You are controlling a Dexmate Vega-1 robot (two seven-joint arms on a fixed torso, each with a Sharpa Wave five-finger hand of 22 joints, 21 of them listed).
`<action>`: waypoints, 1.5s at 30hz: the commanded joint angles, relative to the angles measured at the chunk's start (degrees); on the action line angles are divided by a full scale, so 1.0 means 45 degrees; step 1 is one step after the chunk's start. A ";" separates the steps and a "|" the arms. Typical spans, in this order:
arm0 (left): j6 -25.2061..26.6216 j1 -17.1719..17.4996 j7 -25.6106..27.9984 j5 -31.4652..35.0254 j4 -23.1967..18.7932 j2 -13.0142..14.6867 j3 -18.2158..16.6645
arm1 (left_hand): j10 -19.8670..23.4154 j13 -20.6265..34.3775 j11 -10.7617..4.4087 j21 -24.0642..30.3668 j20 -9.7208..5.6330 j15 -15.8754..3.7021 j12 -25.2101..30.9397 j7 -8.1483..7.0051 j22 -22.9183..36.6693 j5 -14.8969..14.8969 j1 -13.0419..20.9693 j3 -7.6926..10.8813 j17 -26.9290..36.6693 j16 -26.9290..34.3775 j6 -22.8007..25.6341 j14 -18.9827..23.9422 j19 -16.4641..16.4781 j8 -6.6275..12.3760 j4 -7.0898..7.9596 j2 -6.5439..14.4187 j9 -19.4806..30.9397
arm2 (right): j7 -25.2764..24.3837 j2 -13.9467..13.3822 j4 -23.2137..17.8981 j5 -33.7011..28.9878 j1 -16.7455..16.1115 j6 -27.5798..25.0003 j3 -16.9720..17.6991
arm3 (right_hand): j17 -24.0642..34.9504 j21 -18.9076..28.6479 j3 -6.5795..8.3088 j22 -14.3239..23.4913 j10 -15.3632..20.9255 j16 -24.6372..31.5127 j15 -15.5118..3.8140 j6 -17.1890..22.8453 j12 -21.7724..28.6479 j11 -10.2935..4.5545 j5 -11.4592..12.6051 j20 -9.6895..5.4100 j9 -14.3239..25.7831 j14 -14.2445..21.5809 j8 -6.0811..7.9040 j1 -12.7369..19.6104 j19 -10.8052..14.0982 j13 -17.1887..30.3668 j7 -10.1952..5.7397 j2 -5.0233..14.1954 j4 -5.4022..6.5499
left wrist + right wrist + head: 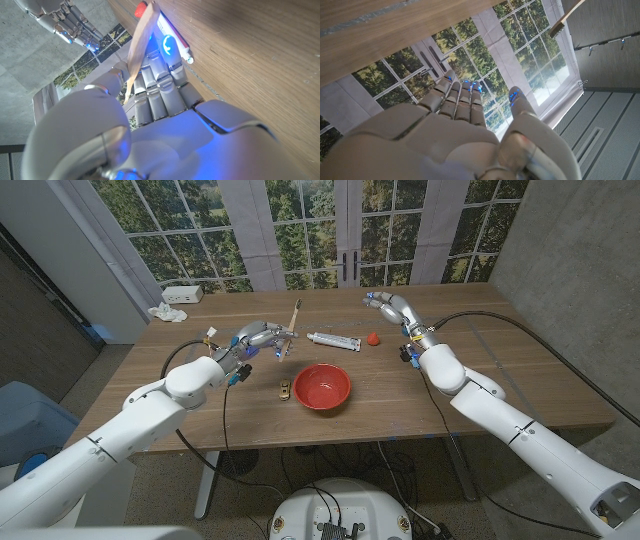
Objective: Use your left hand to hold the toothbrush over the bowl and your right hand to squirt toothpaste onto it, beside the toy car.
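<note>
The left hand [258, 337] hangs over the wooden table [500, 380] and grips the slim wooden-handled toothbrush [293, 320], whose handle stands nearly upright out of the curled fingers with its bristle end uppermost; in the left wrist view the pale handle [137, 45] runs up between the thumb and the closed fingers [160, 85]. The brush is held beside and behind the round red bowl [322, 387], towards the robot's left of it, not above it. The bowl sits on the table between the two arms, and nothing can be seen inside it. Just beside the bowl's left rim lies the small tan toy car [285, 388], close to the rim, though the head view is too coarse to say whether they touch. Behind the bowl the white toothpaste tube [333, 340] lies flat on the table, and a small red object [374, 337] sits just off its right-hand end, apart from it. The right hand [388, 307] hovers past the red object near the far edge, holding nothing, its fingers [462, 100] stretched out and slightly parted. At the table's far left corner lie a crumpled white cloth [168, 312] and a white power strip [181, 295].
</note>
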 commanded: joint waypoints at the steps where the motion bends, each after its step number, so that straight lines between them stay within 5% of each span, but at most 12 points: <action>1: -0.0227 0.0292 0.0016 -0.0573 0.0157 -0.0178 -0.0254 | 0.2601 0.0057 -0.2472 0.0139 -0.1917 -0.1254 0.0068 -0.0207 -0.0003 0.0063 0.0325 0.0642 0.0026 -0.0016 0.0658 0.1324 -0.0030 0.0085 0.0248 0.0380 0.0051 | 0.0195 0.0203 0.0277 -0.0747 0.0678 -0.0442 -0.0581 | -0.0001 -0.0024 0.0098 0.0060 0.0022 -0.0006 -0.0081 0.0042 -0.0024 -0.0056 0.0068 -0.0043 0.0015 0.0016 0.0044 -0.0023 0.0109 0.0038 -0.0094 0.0157 -0.0028; 45: -0.0341 0.1120 -0.0039 -0.2665 0.0246 -0.0527 -0.0913 | 0.2648 0.0081 -0.2493 0.0199 -0.1928 -0.1253 -0.0137 -0.0154 -0.0056 0.0032 0.0337 0.0666 0.0056 -0.0107 0.0773 0.1425 -0.0008 -0.0206 0.0170 0.0398 -0.0001 | 0.1702 0.0865 0.1649 -0.2717 0.3027 -0.2717 -0.2728 | -0.0023 -0.0215 0.0187 0.0070 -0.0157 -0.0060 -0.0319 -0.0113 -0.0093 -0.0292 0.0155 -0.0094 0.0025 -0.0142 -0.0018 0.0427 0.0147 0.0051 -0.0316 0.0248 0.0058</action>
